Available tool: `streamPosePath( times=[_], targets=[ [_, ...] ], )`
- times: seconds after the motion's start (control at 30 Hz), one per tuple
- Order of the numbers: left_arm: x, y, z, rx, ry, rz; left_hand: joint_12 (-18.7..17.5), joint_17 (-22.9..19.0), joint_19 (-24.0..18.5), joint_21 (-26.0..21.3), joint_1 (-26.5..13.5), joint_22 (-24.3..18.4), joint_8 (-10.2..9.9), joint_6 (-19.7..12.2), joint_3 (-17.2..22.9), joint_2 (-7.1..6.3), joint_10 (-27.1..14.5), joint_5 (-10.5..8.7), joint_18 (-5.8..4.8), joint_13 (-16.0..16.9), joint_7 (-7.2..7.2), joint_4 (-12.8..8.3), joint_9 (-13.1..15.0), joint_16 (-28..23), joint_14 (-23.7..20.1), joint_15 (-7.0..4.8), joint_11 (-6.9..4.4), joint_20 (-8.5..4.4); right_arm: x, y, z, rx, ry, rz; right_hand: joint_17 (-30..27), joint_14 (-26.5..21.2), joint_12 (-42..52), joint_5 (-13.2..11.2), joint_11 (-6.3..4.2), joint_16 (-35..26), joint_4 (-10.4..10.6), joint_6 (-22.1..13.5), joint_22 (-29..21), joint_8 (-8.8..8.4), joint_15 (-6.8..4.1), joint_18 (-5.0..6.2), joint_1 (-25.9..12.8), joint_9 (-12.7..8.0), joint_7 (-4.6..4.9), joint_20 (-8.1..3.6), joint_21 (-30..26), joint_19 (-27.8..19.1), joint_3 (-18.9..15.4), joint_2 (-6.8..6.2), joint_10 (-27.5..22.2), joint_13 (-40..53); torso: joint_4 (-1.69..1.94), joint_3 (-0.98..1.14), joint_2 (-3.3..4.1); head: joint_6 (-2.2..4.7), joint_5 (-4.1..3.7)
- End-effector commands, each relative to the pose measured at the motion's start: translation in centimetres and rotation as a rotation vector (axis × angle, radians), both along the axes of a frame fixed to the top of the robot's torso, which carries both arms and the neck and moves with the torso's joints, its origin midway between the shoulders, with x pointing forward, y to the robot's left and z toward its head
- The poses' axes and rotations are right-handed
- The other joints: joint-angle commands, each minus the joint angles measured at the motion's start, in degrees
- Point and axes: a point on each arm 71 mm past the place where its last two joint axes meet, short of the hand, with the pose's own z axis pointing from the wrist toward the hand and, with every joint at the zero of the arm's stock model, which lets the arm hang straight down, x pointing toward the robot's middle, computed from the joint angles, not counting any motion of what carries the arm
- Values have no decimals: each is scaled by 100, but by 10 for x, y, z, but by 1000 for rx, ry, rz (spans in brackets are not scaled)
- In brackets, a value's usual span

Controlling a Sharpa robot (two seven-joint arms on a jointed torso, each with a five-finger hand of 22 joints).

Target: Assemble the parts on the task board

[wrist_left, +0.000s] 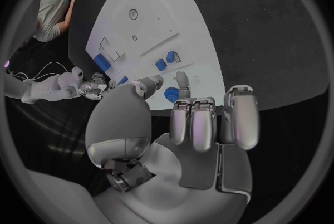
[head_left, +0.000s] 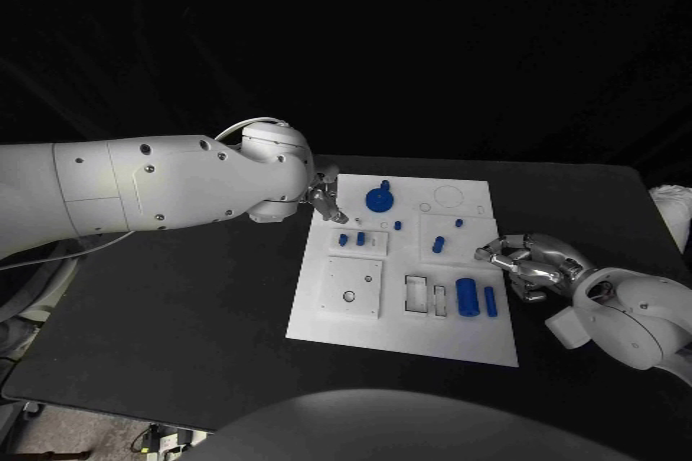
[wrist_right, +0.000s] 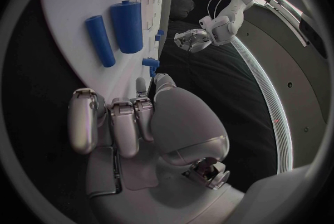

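Task board (head_left: pixel 330 316): white plate at centre of black table (head_left: pixel 173 311), long axis running away from the robot, slightly skewed.

Parts on board, head view:
- Blue disc-shaped part with a stub (head_left: pixel 381 198) near far edge, left of centre.
- Two small blue pegs (head_left: pixel 352 239) standing in a raised oblong block below the disc.
- Small blue peg (head_left: pixel 440 245) on a raised plate to the right; another tiny blue piece (head_left: pixel 459 222) just beyond it.
- Large blue cylinder (head_left: pixel 467 295) lying near the board's right edge, thinner blue rod (head_left: pixel 490 300) just beside it on the right, both parallel to the long axis.
- Square plate section with a round hole (head_left: pixel 351 285) on the near-left area; two slotted rectangular recesses (head_left: pixel 427 294) between it and the cylinder.

Left hand (head_left: pixel 326 197): poised at the board's far-left edge, just left of the blue disc. Fingers partly curled, apart from one another, holding nothing in left wrist view (wrist_left: pixel 202 123). Forearm hides table surface left of the board.

Right hand (head_left: pixel 531 263): at the board's right edge, just beside the thin rod, fingers curled inward. Right wrist view (wrist_right: pixel 132 123) shows fingers bent over the palm with nothing gripped, fingertips near the board's edge; contact with the board cannot be told.

View differences: right wrist view shows cylinder (wrist_right: pixel 128 26) and rod (wrist_right: pixel 100 40) lying side by side, apart, with left hand (wrist_right: pixel 191 40) beyond the board. Left wrist view shows the disc (wrist_left: pixel 171 95) just past the fingertips, and right hand (wrist_left: pixel 94 88) across the board.
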Motion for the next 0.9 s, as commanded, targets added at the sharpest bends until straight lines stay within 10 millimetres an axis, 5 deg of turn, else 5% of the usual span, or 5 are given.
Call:
streamPosePath(
  times=[0.03,0.9],
  targets=[
    [2,-6,-2,-20,61,-30,13,1506,257,43,-63,1288,-24,42,54,11,595,-6,-12,1507,12,-3,-5,14,612,18,-6,1,-1,2,0,2,1,17,1290,486,-19,31,-265,-29,16,-15,1072,-21,-29,24,36,-3,9,2,-29,-21,31,-13,895,555,1,4,-2,1,-1],
    [10,-22,-30,-30,89,-33,13,1506,307,222,316,1326,-366,1,459,-48,595,117,-41,1507,53,-53,-139,14,612,43,13,26,-1,2,1,12,-15,18,1297,489,-17,26,-260,-27,43,-4,1072,-16,-27,24,10,-1,14,3,-30,-20,37,-15,900,560,6,1,-7,1,16]
  ],
)
